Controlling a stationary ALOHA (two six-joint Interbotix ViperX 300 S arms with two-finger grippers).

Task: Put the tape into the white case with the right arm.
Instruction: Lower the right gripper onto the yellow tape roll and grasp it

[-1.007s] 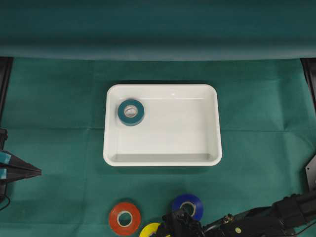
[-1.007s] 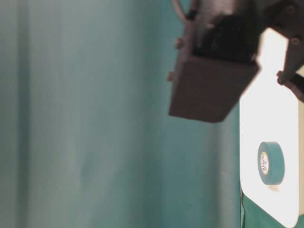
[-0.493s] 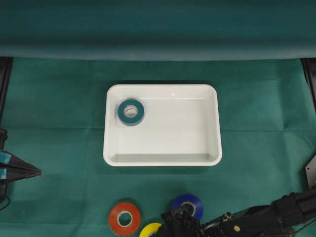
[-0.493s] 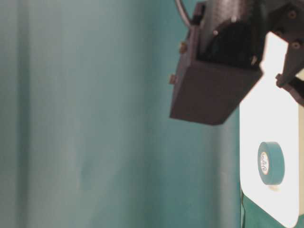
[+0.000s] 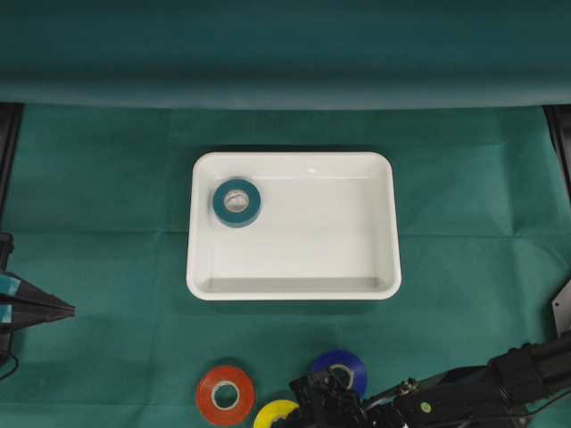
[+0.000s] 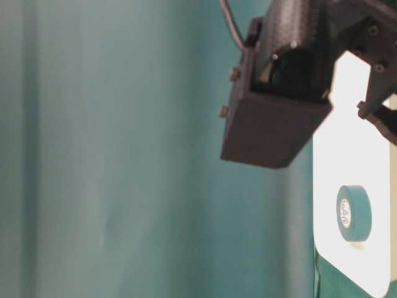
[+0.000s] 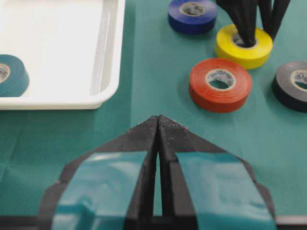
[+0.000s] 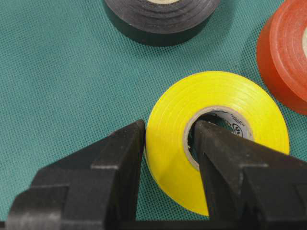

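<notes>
The yellow tape (image 8: 216, 91) lies flat on the green cloth near the front edge, in front of the white case (image 5: 294, 292). My right gripper (image 8: 169, 127) is shut on the yellow tape's wall, with one finger inside the core and the other against the outer face. From overhead, the right gripper (image 5: 299, 410) is at the bottom edge and covers part of the yellow tape (image 5: 275, 414). A teal tape (image 5: 236, 202) lies in the case's far left corner. My left gripper (image 7: 158, 120) is shut and empty at the left edge of the table.
A red tape (image 5: 225, 394) lies left of the yellow one, and a blue tape (image 5: 342, 367) sits just behind it. A black tape (image 8: 158, 19) lies on the cloth close to the yellow one. Bare green cloth surrounds the case.
My right gripper's jaws have closed from open onto the yellow tape's wall. The arm has shifted slightly. The left gripper has not moved.
</notes>
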